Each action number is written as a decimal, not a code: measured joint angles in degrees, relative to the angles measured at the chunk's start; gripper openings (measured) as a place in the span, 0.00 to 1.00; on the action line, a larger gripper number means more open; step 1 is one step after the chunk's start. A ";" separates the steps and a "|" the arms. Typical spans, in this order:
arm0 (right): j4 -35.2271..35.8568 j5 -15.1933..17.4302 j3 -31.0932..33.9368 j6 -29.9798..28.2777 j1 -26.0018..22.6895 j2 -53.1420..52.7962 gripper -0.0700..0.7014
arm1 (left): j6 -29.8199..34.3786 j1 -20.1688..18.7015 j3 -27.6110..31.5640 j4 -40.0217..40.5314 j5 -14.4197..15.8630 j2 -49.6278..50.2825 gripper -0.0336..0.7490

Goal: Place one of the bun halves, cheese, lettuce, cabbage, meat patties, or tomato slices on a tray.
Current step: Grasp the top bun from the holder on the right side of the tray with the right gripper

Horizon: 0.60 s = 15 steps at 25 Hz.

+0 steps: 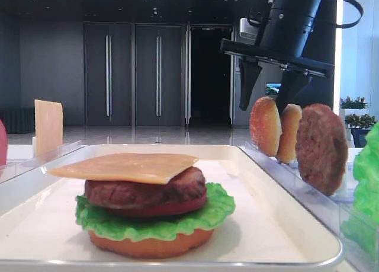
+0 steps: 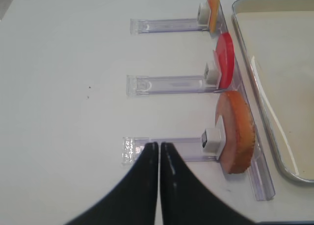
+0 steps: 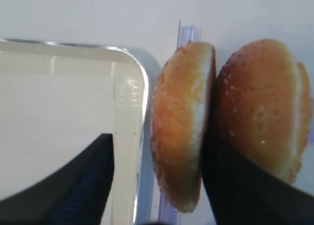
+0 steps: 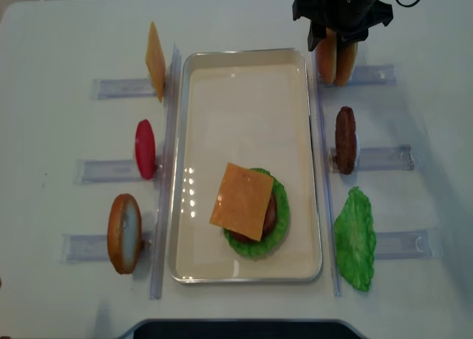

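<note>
Two sesame bun tops stand on edge in the far right rack. My right gripper (image 4: pixel 340 30) hangs open over them. Its fingers straddle the left bun top (image 3: pixel 179 127): one finger (image 3: pixel 73 186) is over the tray's corner, well clear of it, the other sits in the gap against the right bun top (image 3: pixel 265 107). The white tray (image 4: pixel 314 132) holds a stack of bun base, lettuce, tomato, patty and a cheese slice (image 4: pixel 242 201) on top. My left gripper (image 2: pixel 159 145) is shut and empty above a clear rack rail left of the tray.
Right racks hold a meat patty (image 4: pixel 344 139) and a lettuce leaf (image 4: pixel 355 239). Left racks hold a cheese slice (image 4: pixel 154 58), a tomato slice (image 4: pixel 145 148) and a bun base (image 4: pixel 124 233). The tray's far half is bare.
</note>
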 joint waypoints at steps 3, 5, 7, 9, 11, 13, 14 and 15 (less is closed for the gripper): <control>-0.21 0.00 0.00 -0.11 0.00 0.39 0.60 | 0.00 0.00 0.00 0.00 0.00 0.00 0.04; -1.05 0.00 0.00 -0.15 0.00 0.44 0.53 | 0.00 0.00 0.00 0.00 0.00 0.00 0.04; -1.98 0.00 0.00 -0.15 0.00 0.55 0.42 | 0.00 0.00 0.00 0.00 0.00 0.00 0.04; -2.16 -0.08 0.00 -0.15 0.00 0.55 0.37 | 0.00 0.00 0.00 0.00 0.00 0.00 0.04; -2.21 -0.10 0.00 -0.22 0.06 0.55 0.37 | 0.00 0.00 0.00 0.00 0.00 0.00 0.04; -2.26 -0.10 0.00 -0.28 0.10 0.55 0.37 | 0.00 0.00 0.00 0.00 0.00 0.00 0.04; -2.23 0.02 0.00 -0.28 0.10 0.55 0.37 | 0.00 0.00 0.00 0.00 0.00 0.00 0.04; -2.23 0.07 -0.05 -0.28 0.10 0.55 0.37 | 0.00 0.00 0.00 0.00 0.00 0.00 0.04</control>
